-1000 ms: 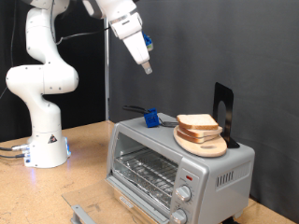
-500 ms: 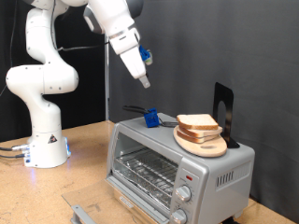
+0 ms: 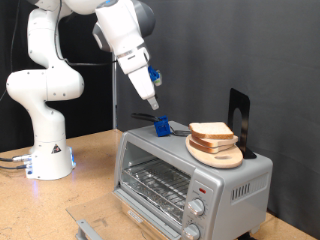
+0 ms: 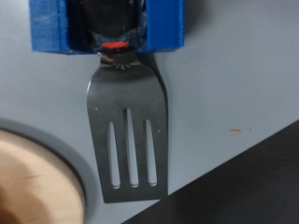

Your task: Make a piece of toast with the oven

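Observation:
The oven (image 3: pixel 235 182) stands at the exterior view's lower right, its front open onto the wire rack (image 3: pixel 160 184). On its roof a round wooden plate (image 3: pixel 222 159) carries three stacked bread slices, and the top one is the piece of toast (image 3: pixel 212 130). My gripper (image 3: pixel 153 104) hangs just above a blue holder (image 3: pixel 160 126) on the roof's left part and holds nothing. In the wrist view a slotted metal spatula (image 4: pixel 128 131) sticks out of that blue holder (image 4: pixel 51 23), next to the plate's rim (image 4: pixel 33 187). My fingers do not show there.
A black upright stand (image 3: pixel 238 118) rises behind the plate. The arm's white base (image 3: pixel 45 150) sits on the wooden table at the exterior view's left. Round knobs (image 3: pixel 197 208) line the oven's front right.
The gripper has come down, from high above the oven to just over the blue holder. The bread and plate have not moved.

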`<action>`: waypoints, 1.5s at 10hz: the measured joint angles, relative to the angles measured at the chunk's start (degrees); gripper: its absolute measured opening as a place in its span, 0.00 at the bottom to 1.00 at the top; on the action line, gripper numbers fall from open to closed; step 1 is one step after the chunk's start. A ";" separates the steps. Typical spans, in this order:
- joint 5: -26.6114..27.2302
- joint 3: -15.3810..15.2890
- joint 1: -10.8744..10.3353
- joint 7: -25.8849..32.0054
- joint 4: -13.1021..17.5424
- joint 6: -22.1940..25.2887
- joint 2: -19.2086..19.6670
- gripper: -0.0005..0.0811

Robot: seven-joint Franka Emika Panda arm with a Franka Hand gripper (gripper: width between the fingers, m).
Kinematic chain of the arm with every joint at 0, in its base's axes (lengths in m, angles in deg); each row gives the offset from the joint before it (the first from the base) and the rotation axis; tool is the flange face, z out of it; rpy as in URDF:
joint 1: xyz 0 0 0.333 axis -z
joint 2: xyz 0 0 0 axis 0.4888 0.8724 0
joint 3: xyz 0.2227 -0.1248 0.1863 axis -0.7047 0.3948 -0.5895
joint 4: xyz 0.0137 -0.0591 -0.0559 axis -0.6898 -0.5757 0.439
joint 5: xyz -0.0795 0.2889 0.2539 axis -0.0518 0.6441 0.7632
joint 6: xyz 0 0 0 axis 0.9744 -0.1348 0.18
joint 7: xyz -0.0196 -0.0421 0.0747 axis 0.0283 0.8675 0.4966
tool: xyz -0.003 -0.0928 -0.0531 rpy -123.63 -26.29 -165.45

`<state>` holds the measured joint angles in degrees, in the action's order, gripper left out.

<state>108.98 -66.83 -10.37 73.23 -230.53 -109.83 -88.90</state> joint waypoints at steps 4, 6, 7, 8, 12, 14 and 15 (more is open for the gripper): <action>2.76 -3.27 -0.11 1.10 -1.62 -4.89 2.39 0.84; 3.28 -4.56 -0.12 1.10 -1.85 -6.51 3.65 0.84; 3.45 -5.11 -0.12 1.10 -1.96 -7.53 4.28 0.84; 3.62 -5.55 -0.12 1.10 -1.99 -8.36 4.96 0.84; 3.76 -6.24 -0.12 1.10 -1.99 -10.44 7.08 0.84; 3.76 -6.54 -0.11 1.10 -1.98 -11.44 8.07 0.84; 3.76 -6.64 -0.11 1.10 -1.97 -11.81 8.43 0.84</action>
<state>112.74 -73.47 -10.48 74.33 -232.50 -121.64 -80.47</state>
